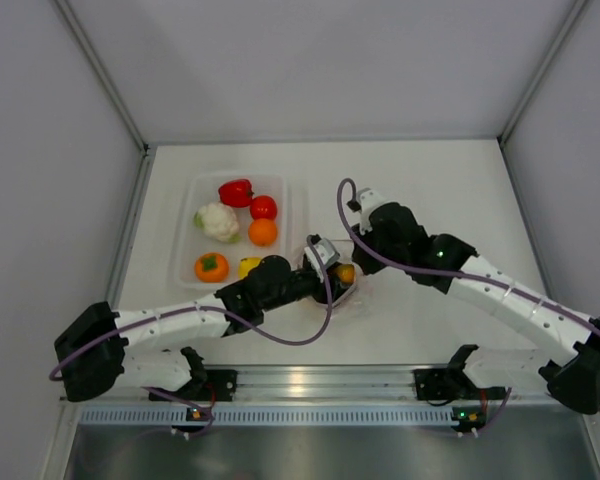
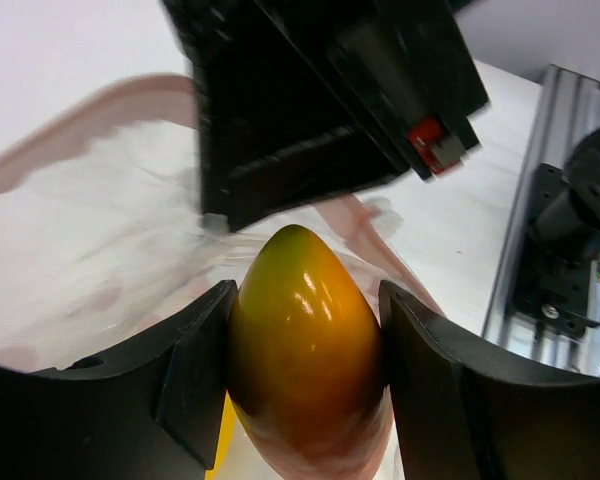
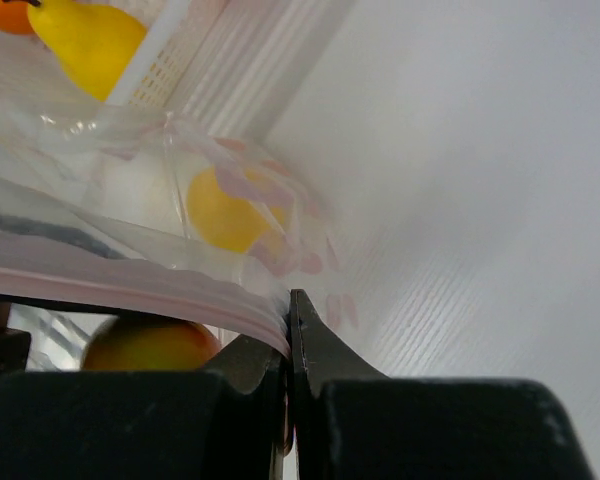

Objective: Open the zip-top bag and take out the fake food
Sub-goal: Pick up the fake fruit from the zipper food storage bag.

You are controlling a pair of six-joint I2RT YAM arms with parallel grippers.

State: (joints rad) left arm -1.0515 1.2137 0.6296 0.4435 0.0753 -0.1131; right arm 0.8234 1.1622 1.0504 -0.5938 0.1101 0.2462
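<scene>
**A:** What is the left gripper (image 2: 305, 300) doing?

**B:** Its jaws press on both sides of an orange-yellow fake fruit (image 2: 302, 380). The fruit is egg-shaped, and its greenish tip points to twelve o'clock in the left wrist view. It fills the gap between the two black fingers (image 2: 190, 380).

**A:** And the right gripper (image 3: 290, 300)?

**B:** It is pinched tight on the pink zip strip (image 3: 130, 285) of the zip-top bag (image 3: 130, 140). In its own view the strip runs from the fingertips toward nine o'clock.

**A:** Where does the bag lie?

**B:** From above, it lies crumpled on the white table (image 1: 430, 180) near the centre. The left arm (image 1: 170, 325) reaches to it from eight o'clock and the right arm (image 1: 510, 300) from four o'clock. The gripped fruit sits at the bag's mouth. Clear film shows behind it and at its six o'clock, so I cannot tell whether it is wholly out.

**A:** Anything else in the bag?

**B:** A yellow piece (image 3: 225, 210) shows through the plastic, at about eleven o'clock from the right fingertips.

**A:** And farther out?

**B:** At ten o'clock from the bag stands a clear tray (image 1: 285, 185). It holds a red pepper (image 1: 236, 191), a tomato (image 1: 263, 207), a cauliflower (image 1: 218, 221), an orange (image 1: 262, 232), a persimmon (image 1: 211, 267) and a yellow pear. The pear is just beside the left arm.
</scene>
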